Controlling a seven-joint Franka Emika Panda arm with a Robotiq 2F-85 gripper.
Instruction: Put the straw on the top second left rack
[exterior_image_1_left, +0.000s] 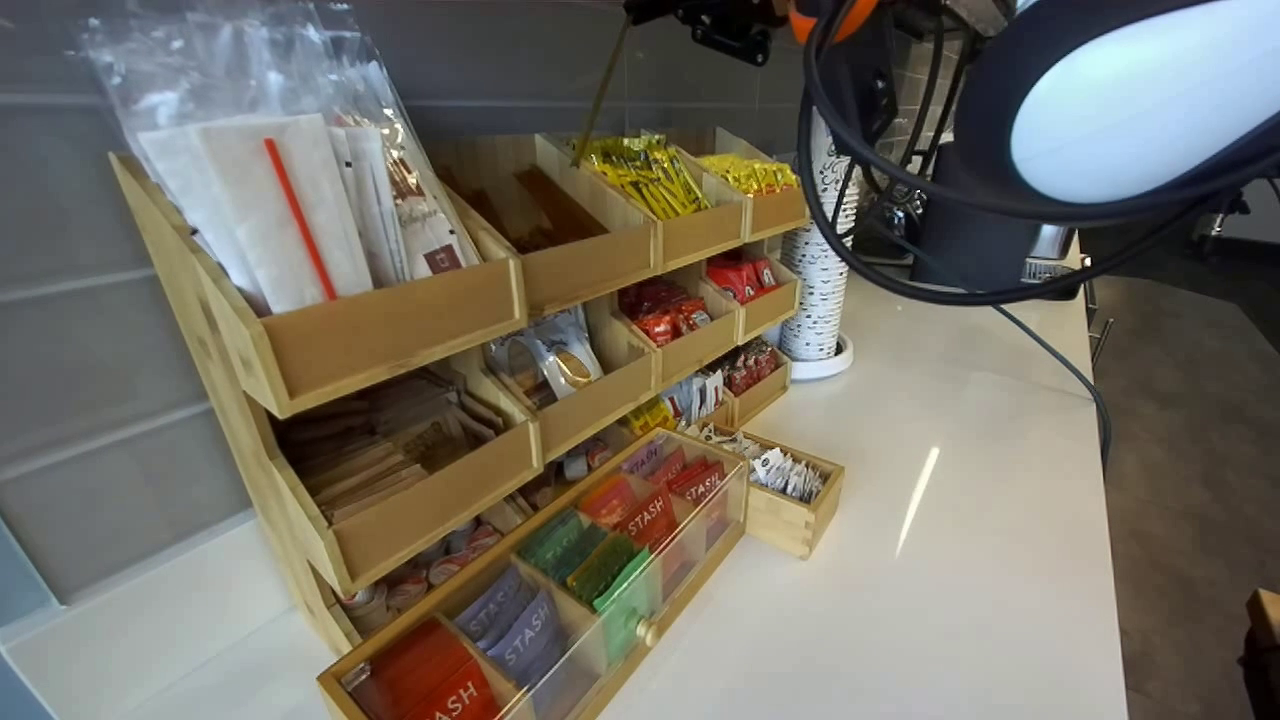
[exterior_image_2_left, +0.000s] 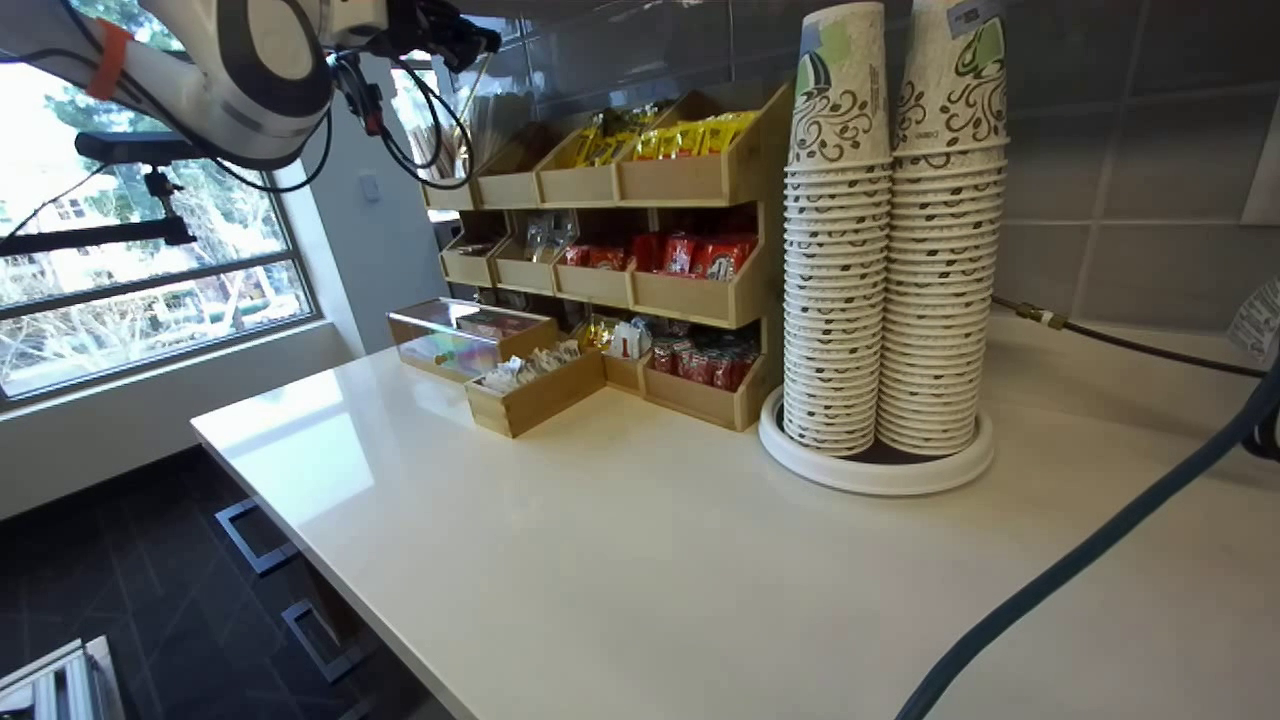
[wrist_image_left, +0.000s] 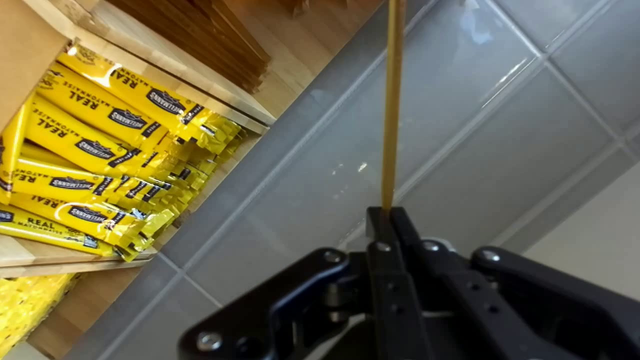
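Observation:
My gripper is shut on one end of the thin tan straw, which extends from the fingertips past the top edge of the wrist view. In an exterior view the straw hangs slanted from the gripper. Its lower end appears by the divider between the second-left top rack and the yellow-packet bin; whether it touches is unclear. The straw and gripper also show high up in an exterior view. The rack holds brown sticks and also shows in an exterior view.
Yellow packets fill the bin beside the rack. Clear bags with white paper packets stand tall in the leftmost top bin. A grey tiled wall is close behind. Stacked paper cups stand beside the organiser.

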